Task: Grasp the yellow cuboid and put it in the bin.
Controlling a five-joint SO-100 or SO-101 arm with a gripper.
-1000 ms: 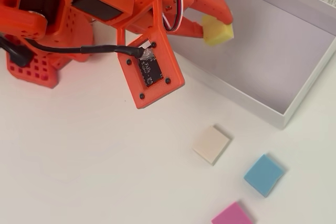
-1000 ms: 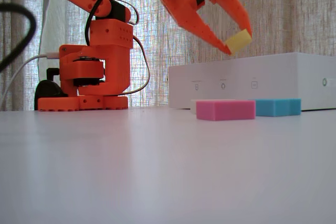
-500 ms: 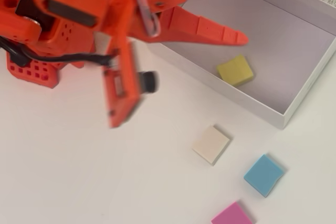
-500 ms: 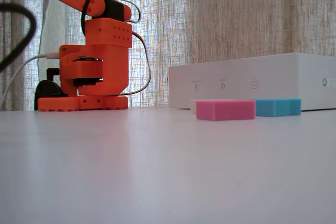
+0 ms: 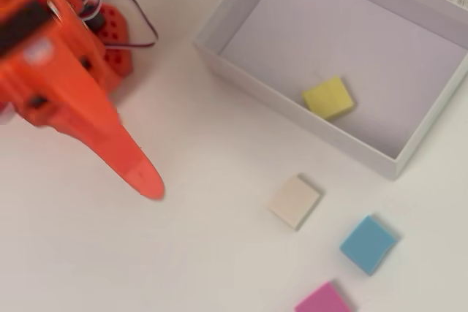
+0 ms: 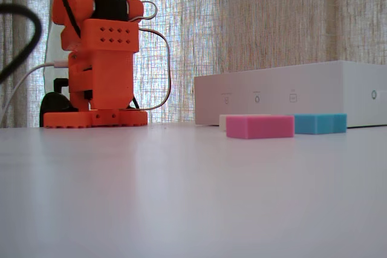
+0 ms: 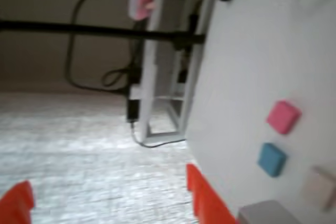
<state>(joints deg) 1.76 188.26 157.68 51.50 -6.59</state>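
At the left of the overhead view the orange gripper (image 5: 150, 184) sits blurred, well away from the bin, one finger tip over bare table (image 5: 73, 253); the wrist view shows two orange fingertips (image 7: 202, 198) wide apart with nothing between, so it is released and empty. Moving right in the overhead, the bin (image 5: 241, 74) has the yellow cuboid (image 5: 327, 97) lying flat on its floor, near the front wall, not touching it as far as I can tell. Below the bin on the table: cream block (image 5: 294, 201), then blue block (image 5: 368, 244), pink block (image 5: 323, 300) at the bottom edge, all apart from each other. The low fixed view shows only the arm base (image 6: 97, 70) left, the bin's outer wall right, pink and blue blocks in front; the cuboid is hidden there. Judgement: placement looks done, the step in hand is retreat. Do it well by lifting high, jaws apart, swinging clear of bin wall and loose blocks.
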